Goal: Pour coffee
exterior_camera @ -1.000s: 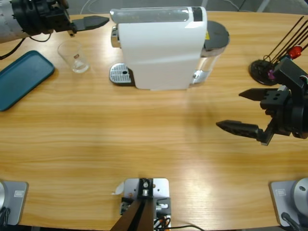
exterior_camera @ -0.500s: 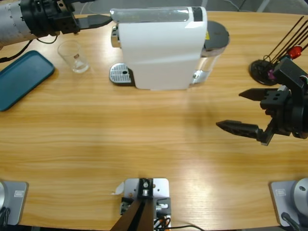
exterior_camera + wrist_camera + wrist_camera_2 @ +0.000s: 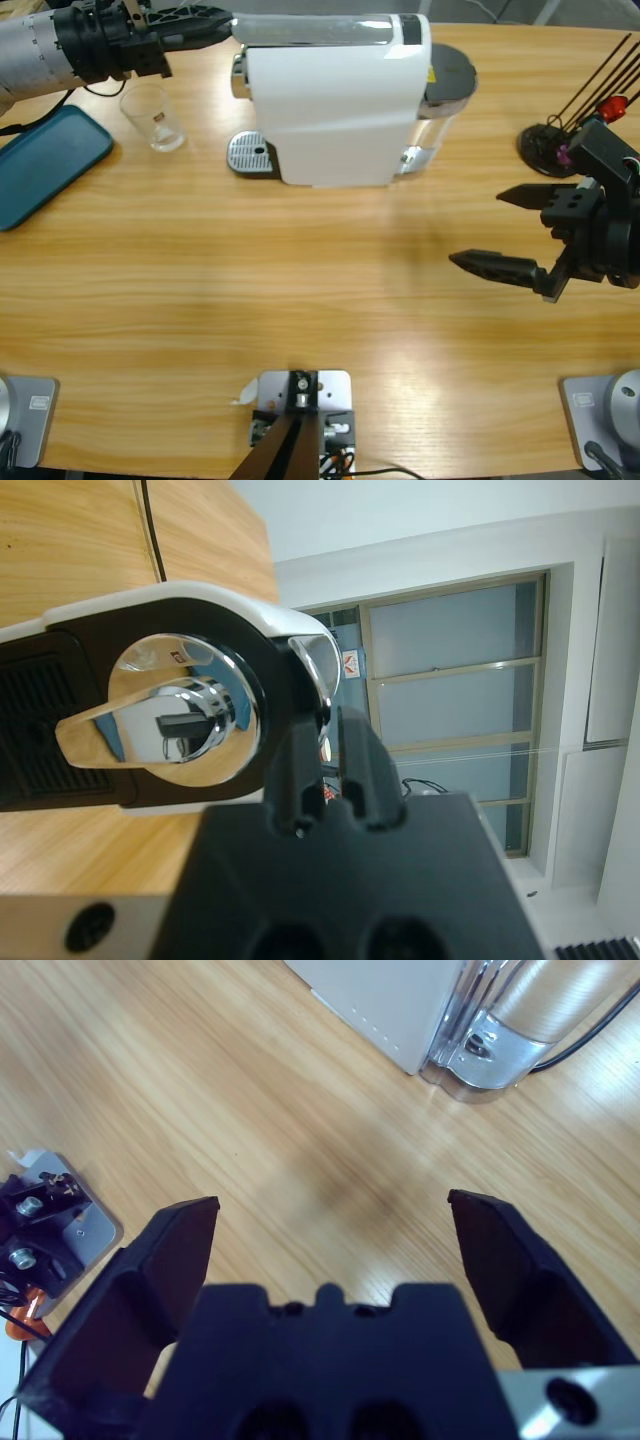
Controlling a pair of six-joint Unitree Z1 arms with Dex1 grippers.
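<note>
Now the left end effector (image 3: 222, 22), jaws nearly together w/ the lever's edge between, sits at the coffee machine's (image 3: 335, 100) top front by the chrome lever (image 3: 165, 712). Glass (image 3: 152, 117) stands beside the drip tray (image 3: 250, 154), not under the spout. Right end effector (image 3: 505, 232) hangs wide apart, idle. Best lift the lever up, gently; glass prob. needs moving under first.
</note>
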